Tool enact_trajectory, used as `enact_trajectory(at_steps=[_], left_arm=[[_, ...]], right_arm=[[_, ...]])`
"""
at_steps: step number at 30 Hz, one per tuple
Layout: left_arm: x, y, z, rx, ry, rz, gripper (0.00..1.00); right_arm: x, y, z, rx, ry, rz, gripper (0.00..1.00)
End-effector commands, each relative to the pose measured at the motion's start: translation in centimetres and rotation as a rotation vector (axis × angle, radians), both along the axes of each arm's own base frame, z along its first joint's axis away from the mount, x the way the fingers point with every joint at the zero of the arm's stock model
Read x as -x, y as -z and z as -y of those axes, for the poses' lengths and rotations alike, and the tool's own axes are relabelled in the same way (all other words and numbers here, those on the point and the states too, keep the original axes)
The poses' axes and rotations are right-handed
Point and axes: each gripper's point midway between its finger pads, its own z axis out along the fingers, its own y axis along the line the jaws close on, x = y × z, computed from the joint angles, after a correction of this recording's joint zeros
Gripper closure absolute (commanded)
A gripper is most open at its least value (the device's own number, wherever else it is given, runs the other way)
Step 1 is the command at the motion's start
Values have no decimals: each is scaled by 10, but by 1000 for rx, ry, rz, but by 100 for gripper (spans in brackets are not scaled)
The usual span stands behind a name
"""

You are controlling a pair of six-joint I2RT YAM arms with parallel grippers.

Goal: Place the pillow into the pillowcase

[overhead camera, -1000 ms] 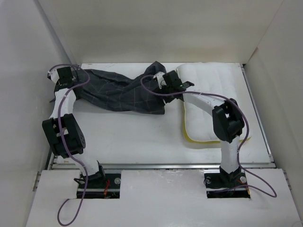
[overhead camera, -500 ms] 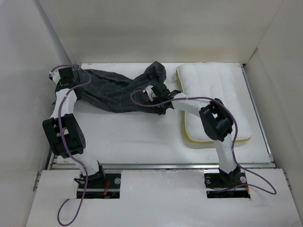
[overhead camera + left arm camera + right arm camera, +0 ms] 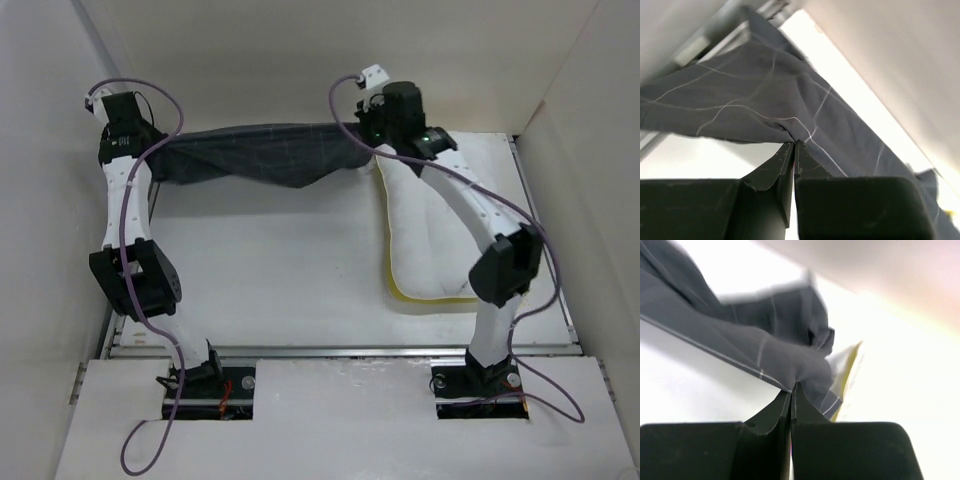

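- Both arms up & back vs 1 s ago: pillowcase (image 3: 268,152), then crumpled on the table (image 3: 270,270), now hangs stretched betw. them near the back wall, sagging mid-span.
- Right gripper (image 3: 369,140) was open over the cloth; now jaws fully closed, thin fold of the case's right end pinched at the tips (image 3: 791,388).
- Left gripper (image 3: 149,159): jaws also closed tight, small gather of the left end nipped at the tips (image 3: 793,145).
- Pillow (image 3: 440,230) flat on the table's right side, yellow edge showing at near-left corner, partly under the right arm; far-left corner just below the case's right end. Not in the case at all.
- Risks (my read):
  - both pinches tiny, so pulling apart harder or a jerk could slip the fabric out.
  - can't tell if 1 layer or 2 are grabbed; if both, the mouth stays closed & the pillow won't enter.
  - can't tell which edge is the opening.
- Text/labels: none legible; no tag or brand visible in any view.
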Motion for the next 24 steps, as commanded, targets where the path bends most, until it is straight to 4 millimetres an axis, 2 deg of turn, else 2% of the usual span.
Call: enact_trajectory(at_steps=[1, 2, 3, 4, 5, 6, 7, 8, 9, 10, 11, 12, 13, 14, 15, 16, 17, 18, 19, 20, 21, 22, 23, 24], left_arm=[[23, -54, -8, -76, -31, 80, 100], [33, -63, -6, -81, -31, 96, 100], [41, -43, -5, -76, -41, 56, 100], [48, -34, -4, -64, -56, 40, 100], [58, -25, -7, -63, -88, 18, 100], [75, -2, -5, -49, -111, -29, 100], [87, 13, -4, -37, -137, -64, 100], [97, 24, -5, -21, -178, -81, 100], [111, 29, -8, -15, -209, -91, 100], [129, 58, -5, 3, -228, -165, 100], [139, 66, -4, 9, -251, -192, 95], [148, 72, -5, 34, -308, -208, 75], [159, 79, 1, 58, -307, -244, 10], [162, 81, 2, 59, -307, -246, 10], [167, 82, 6, 73, -307, -250, 0], [171, 74, 9, 76, -300, -224, 0], [174, 74, 11, 81, -292, -207, 0], [175, 70, 14, 85, -283, -182, 0], [176, 63, 17, 84, -261, -154, 0], [177, 47, 26, 47, -200, -108, 0], [170, 32, 31, 26, -160, -48, 0], [165, 24, 43, 25, -100, -16, 0], [158, 15, 61, 17, -20, 14, 0], [149, 7, 72, 0, 42, 52, 0]], right_arm=[[39, -82, 8, -97, -57, 121, 100], [55, -91, 11, -114, -80, 134, 100], [64, -82, 10, -119, -110, 118, 100], [75, -40, 9, -87, -119, 47, 100], [92, -35, 6, -84, -140, 38, 100], [105, -15, 4, -73, -151, -7, 100], [130, 31, -6, -35, -187, -96, 100], [146, 50, -11, -13, -213, -135, 99], [166, 60, -17, -20, -248, -169, 99], [194, 75, -34, -25, -321, -218, 95], [219, 107, -30, 1, -342, -303, 92], [238, 110, -29, -13, -362, -337, 86], [265, 118, -28, -24, -399, -384, 67], [274, 128, -28, -16, -419, -414, 58], [285, 116, -22, -36, -437, -401, 47], [289, 109, -19, -57, -432, -390, 38], [289, 95, -16, -77, -417, -353, 20], [287, 81, -15, -109, -407, -303, 12], [284, 54, -8, -168, -359, -234, 0], [279, 34, -6, -207, -325, -179, 0], [272, 21, 1, -225, -270, -125, 0], [264, -1, 5, -263, -231, -60, 0], [259, -19, 14, -306, -162, -16, 0], [243, -34, 32, -317, -26, 52, 0]])
